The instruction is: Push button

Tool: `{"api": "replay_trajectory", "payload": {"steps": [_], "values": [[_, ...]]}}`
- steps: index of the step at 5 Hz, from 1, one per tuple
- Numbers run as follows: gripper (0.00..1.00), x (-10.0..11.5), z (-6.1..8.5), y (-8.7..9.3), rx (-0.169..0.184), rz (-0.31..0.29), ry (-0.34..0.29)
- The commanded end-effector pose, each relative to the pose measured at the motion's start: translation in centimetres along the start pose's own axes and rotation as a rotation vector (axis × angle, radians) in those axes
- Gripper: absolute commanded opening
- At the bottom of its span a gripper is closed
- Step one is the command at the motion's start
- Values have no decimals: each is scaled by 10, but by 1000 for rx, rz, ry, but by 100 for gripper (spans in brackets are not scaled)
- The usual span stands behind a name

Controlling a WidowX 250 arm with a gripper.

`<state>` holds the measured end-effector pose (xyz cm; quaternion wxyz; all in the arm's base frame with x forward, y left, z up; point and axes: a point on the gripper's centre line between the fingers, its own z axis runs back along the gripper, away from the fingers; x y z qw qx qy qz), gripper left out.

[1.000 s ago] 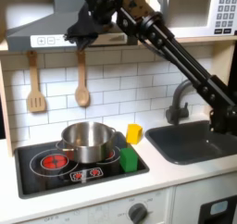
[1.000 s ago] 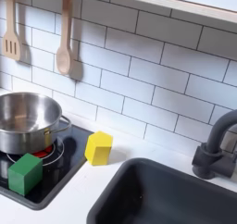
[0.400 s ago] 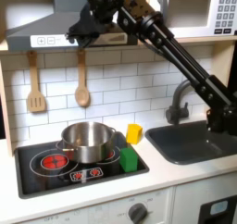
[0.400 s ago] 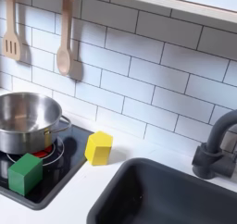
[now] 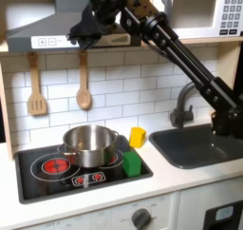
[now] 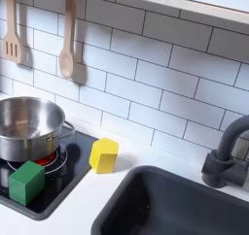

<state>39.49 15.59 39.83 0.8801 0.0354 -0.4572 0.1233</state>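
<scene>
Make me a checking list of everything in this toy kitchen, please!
Surface: white counter with a black stove top and a dark sink.
Job's things: small buttons on the range hood's front panel, up where the arm is reaching.
Clutter: steel pot on the stove; green block on the stove; yellow block on the counter next to the stove.
Grippers: the gripper is at the hood panel; fingers too dark to tell if open or shut.
Cables: nothing seen.
Surroundings: white tile wall, hanging wooden spatula and wooden spoon, microwave, dark faucet.
</scene>
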Motion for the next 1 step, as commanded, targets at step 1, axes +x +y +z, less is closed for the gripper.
{"api": "replay_trajectory", "payload": {"steps": [1], "values": [[0, 2, -3, 0, 4, -2, -2]]}}
